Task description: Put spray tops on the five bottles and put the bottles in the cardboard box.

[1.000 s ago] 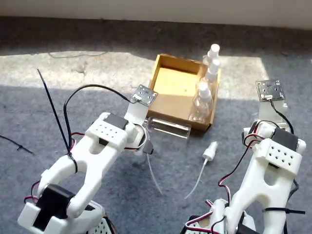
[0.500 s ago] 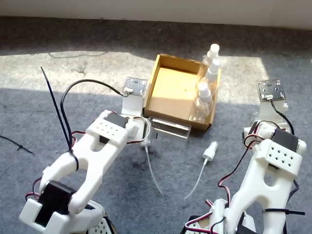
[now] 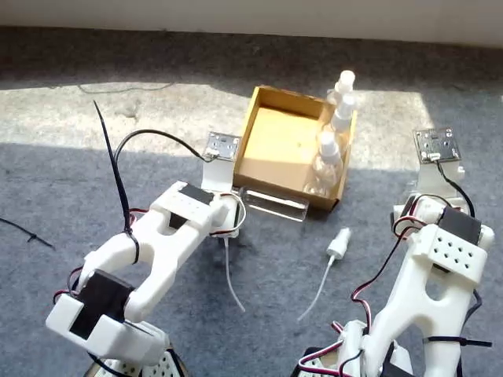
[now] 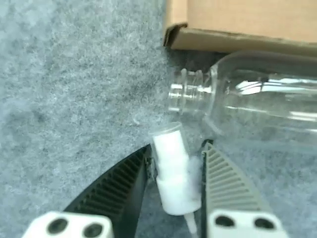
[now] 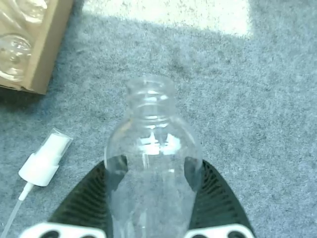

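Since a second ago the left arm has swung round, and the long tube hanging from its spray top now trails closer to the arm's base, farther from the cardboard box. The left gripper has its fingers narrowed onto the body of that spray top, nozzle end forward, just beside the open neck of the lying bottle. That bottle lies on its side against the box's near wall. The top is close to the mouth but off its axis, and the tube is not yet in.

The right gripper clamps a second bottle, still uncapped, well off to the box's right. A loose spray top lies on the carpet just in front of the box's near right corner. Three capped bottles stand inside along the box's right wall.

The step in hand looks like capping the fourth bottle. Next, the tube tip probably has to be threaded into the neck, which may call for turning the top around first.
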Controlling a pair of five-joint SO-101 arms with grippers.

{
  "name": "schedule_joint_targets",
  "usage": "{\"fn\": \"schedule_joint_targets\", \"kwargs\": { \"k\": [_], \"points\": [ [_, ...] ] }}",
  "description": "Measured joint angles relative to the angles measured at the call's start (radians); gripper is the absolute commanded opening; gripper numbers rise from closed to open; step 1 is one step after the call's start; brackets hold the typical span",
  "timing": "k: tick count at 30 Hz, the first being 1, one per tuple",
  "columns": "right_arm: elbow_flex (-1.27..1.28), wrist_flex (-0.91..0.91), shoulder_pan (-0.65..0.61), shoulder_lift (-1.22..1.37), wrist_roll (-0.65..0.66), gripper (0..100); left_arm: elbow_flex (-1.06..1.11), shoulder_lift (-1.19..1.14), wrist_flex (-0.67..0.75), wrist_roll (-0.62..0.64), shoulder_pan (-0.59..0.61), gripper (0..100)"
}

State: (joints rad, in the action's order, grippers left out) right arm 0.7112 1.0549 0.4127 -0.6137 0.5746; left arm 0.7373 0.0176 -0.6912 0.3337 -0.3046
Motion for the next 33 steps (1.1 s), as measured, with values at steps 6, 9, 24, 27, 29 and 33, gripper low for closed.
{"fn": "schedule_joint_targets", "kwargs": {
  "k": [6,9,24,27,29,33],
  "points": [
    [0.0,0.0,0.0,0.0,0.0,0.5,-0.002,0.0,0.003,0.0,0.029,3],
    [0.0,0.0,0.0,0.0,0.0,0.5,-0.002,0.0,0.0,0.003,0.071,3],
    [-0.184,0.203,-0.414,-0.091,-0.238,0.5,0.0,0.594,-0.272,-0.014,0.358,3],
    [-0.226,0.183,-0.608,-0.11,-0.334,0.5,0.0,0.799,-0.281,-0.06,0.371,3],
    [-0.229,0.141,-0.75,-0.115,-0.381,0.5,-0.017,0.918,-0.284,-0.072,0.371,3],
    [-0.203,0.054,-0.957,-0.12,-0.419,0.5,-0.115,1.076,-0.284,-0.075,0.37,3]
  ]
}}
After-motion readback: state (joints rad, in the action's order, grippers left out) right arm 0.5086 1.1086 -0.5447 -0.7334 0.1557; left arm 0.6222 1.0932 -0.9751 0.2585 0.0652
